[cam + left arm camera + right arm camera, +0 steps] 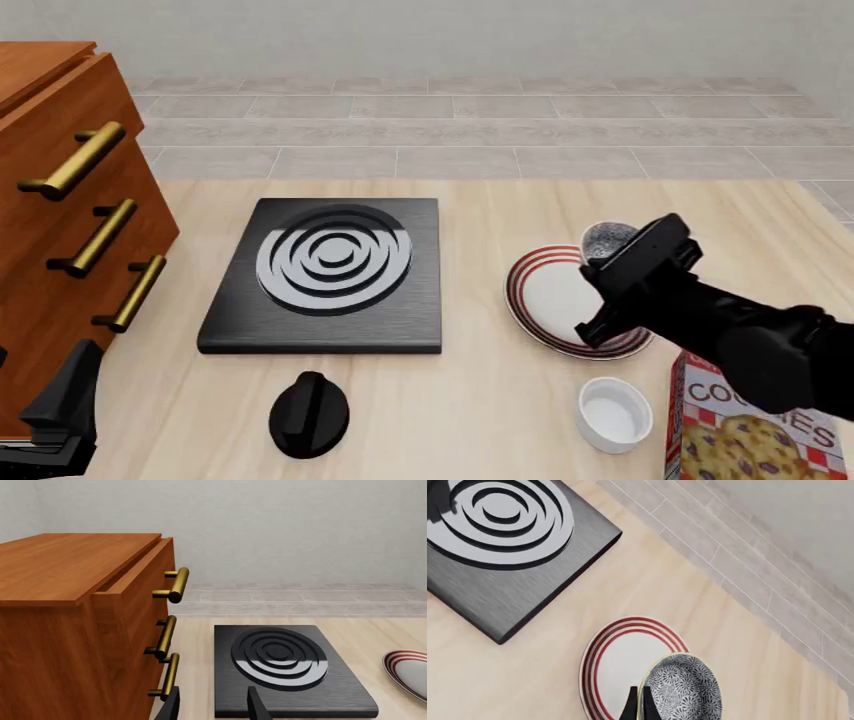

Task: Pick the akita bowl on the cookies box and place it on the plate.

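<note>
In the left wrist view, the left gripper (213, 706) shows two dark fingers with a wide gap between them, and nothing is in the gap. A brown wooden cabinet (67, 605) with gold handles (175, 585) stands close by. A black stove (290, 672) with grey rings lies flat on the table (393, 635). The edge of the plate (408, 672) peeks in past the stove.

In the front view, the right gripper (617, 262) hangs over the far right side of the plate (554, 300). It holds the bowl (610, 239) by the rim, just above the plate's far edge. A small white bowl (615, 413) sits near the plate, on the near side. The cookies box (741, 435) lies at the near right, partly hidden by the arm. A black knob (310, 412) sits on the near side of the stove. The left gripper rests low at the near left corner.

In the right wrist view, the two thin fingers (632, 705) are pinched close together on the bowl's (684, 692) rim. The speckled bowl hangs over the red-ringed plate (617, 662).
</note>
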{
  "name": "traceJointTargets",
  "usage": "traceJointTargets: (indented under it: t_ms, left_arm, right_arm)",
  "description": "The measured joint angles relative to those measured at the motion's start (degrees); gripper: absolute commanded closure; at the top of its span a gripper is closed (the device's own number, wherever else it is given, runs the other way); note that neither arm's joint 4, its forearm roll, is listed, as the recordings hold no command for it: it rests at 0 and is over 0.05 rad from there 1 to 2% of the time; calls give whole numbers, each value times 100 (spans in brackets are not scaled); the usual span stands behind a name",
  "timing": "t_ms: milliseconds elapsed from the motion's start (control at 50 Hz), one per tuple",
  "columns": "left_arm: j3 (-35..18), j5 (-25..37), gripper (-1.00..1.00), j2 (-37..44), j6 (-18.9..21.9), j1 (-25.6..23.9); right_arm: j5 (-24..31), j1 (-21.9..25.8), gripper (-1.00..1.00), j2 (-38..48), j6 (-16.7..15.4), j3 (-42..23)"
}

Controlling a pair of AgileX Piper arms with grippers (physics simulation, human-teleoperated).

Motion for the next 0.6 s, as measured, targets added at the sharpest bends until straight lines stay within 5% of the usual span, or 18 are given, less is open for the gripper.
traceJointTargets:
  t_ms: [600]
  left_arm:
    - [0, 0, -100, 0, 0, 0]
  right_arm:
    - [180, 1, 100, 456, 66, -229]
